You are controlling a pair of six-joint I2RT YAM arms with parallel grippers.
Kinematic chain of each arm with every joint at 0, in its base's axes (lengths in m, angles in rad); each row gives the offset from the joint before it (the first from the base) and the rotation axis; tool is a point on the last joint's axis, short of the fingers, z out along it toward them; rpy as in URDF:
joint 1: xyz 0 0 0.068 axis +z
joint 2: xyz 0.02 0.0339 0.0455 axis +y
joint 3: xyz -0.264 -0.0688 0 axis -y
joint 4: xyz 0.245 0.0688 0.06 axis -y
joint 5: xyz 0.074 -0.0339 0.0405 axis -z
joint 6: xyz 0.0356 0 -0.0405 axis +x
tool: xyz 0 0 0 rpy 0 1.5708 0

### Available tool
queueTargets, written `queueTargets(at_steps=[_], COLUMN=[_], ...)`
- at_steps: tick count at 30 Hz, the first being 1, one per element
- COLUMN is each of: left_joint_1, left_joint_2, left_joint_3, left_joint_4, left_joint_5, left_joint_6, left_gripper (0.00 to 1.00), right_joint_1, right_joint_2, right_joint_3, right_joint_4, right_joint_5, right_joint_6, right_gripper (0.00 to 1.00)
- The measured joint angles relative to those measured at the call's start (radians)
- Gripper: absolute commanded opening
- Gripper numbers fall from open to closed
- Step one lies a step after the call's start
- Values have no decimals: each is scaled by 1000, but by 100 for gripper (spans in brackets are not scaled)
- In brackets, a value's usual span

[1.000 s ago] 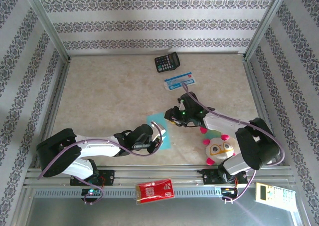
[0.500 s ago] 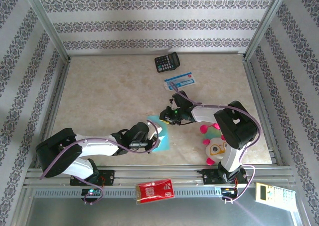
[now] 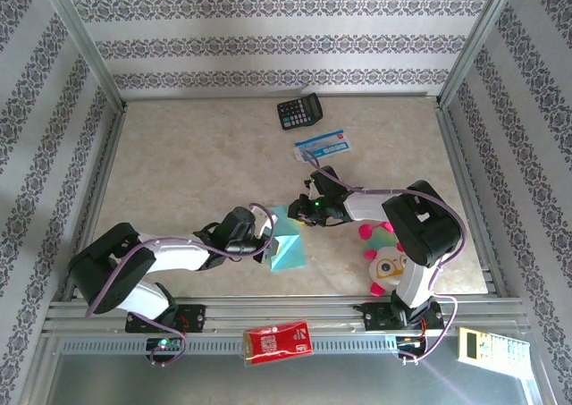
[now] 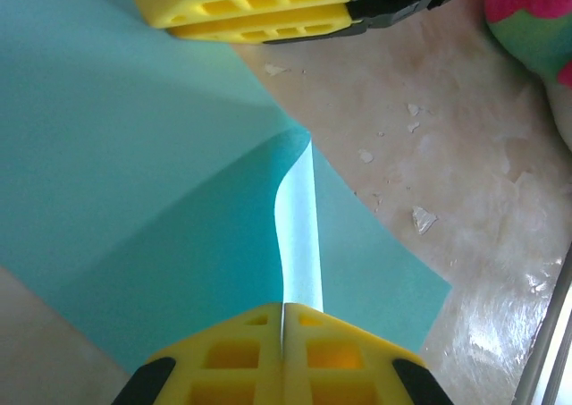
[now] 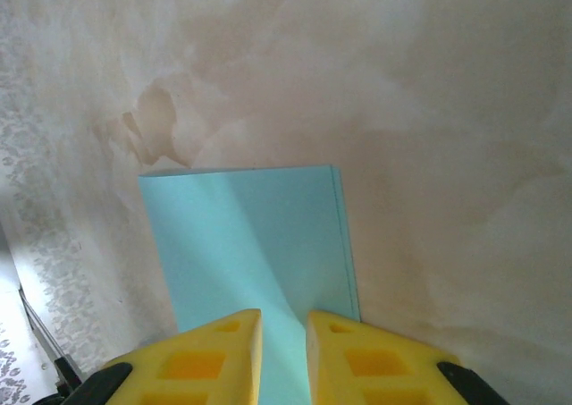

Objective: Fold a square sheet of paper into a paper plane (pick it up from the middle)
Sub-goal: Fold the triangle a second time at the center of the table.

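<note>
The square sheet of paper (image 3: 290,251), light turquoise and half lifted, sits on the marbled table (image 3: 197,164) well to the arms' side of the black calculator (image 3: 299,112). Its longer run lies roughly in line with the calculator. The left edge is raised and the near corner lies flat.

The left gripper (image 3: 268,244) is clamped tight on a curled-up edge of the sheet (image 4: 134,199). The right gripper (image 3: 299,215) pinches the end nearer the calculator, its yellow fingers (image 5: 219,342) straddling the paper (image 5: 250,235).

A blue-and-white card (image 3: 322,145) lies between calculator and sheet, clear of both. A plush toy (image 3: 391,260) sits farther from the calculator, beside the right arm, apart from the paper.
</note>
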Motion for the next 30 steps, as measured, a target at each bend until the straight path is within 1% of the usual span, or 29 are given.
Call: queueTargets(at_steps=[6,11,30], left_joint_1=[32,37,47], left_joint_2=[24,48,59], left_joint_3=[-7,-10,-33], left_joint_4=[33,56,83], left_joint_5=[48,70,75], left_joint_6=[-29,-45,-70], left_gripper=[4,6,6], right_joint_1=[0,0,0], right_joint_2=[0,0,0], right_joint_3=[-3,-3,-5], right_joint_4=[7,7,10], right_joint_5=[0,0,0], right_joint_6=[-1,-1,-5], right_gripper=[22,22,22])
